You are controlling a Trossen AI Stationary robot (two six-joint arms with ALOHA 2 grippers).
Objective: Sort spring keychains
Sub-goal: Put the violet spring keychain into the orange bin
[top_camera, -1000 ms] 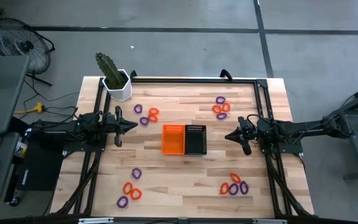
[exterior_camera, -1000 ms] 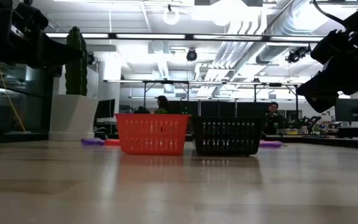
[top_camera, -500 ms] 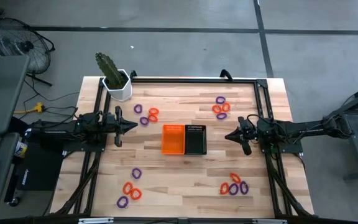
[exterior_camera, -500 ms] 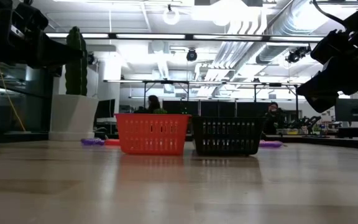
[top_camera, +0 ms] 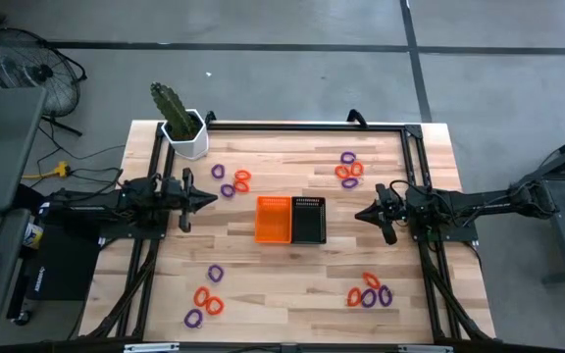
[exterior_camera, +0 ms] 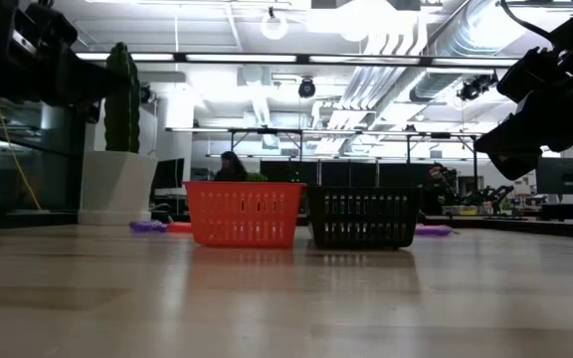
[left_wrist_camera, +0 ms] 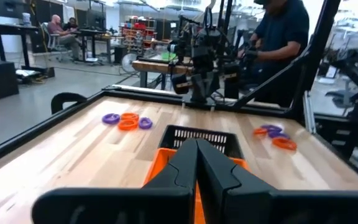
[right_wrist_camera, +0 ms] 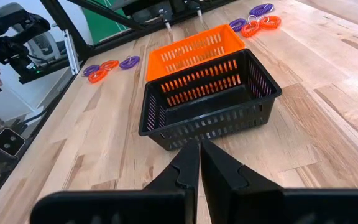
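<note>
Flanking the spring keychains [top_camera: 347,170], a potted cactus [top_camera: 177,121] occupies the table's [top_camera: 282,279] corner.

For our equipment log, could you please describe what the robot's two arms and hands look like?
Both arms are dark, nearly black, slim and jointed. The left hand and right hand each end in two matte black fingers tapering to a wedge. No markings are readable.

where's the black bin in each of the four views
High view: black bin at table centre, between the two grippers.
Low view: middle, right of centre.
Left wrist view: behind the shut fingers, its far rim showing.
Right wrist view: centre, nearest.
Shared landmark: the orange bin touching its side.
</note>
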